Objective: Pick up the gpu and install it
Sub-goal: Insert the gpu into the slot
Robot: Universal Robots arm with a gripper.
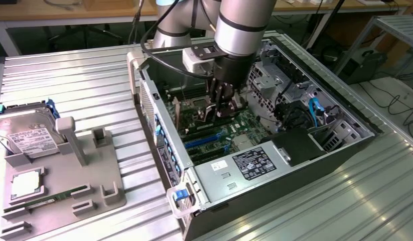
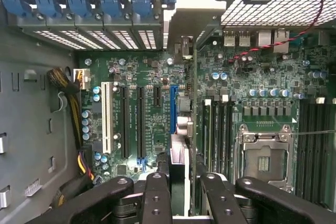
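Observation:
The gpu (image 2: 191,24) stands on edge inside the open computer case (image 1: 260,165), seen as a thin line from my fingers up to its silver bracket at the rear slot openings. It runs along the blue expansion slot (image 2: 172,114) on the green motherboard; I cannot tell whether it is seated. My gripper (image 2: 184,184) is shut on the card's near end, one black finger (image 2: 156,198) on each side. In the exterior view the gripper (image 1: 218,108) reaches down into the case and holds the gpu (image 1: 206,114) just above the board.
Memory sticks (image 2: 215,124) and the CPU socket (image 2: 262,156) lie close beside the card. Blue slot latches (image 2: 89,3) line the case's rear. A drive cage (image 1: 286,85) and power supply (image 1: 256,163) flank the board. A grey fixture (image 1: 65,175) holds a hard drive (image 1: 25,133) and a memory stick (image 1: 55,197).

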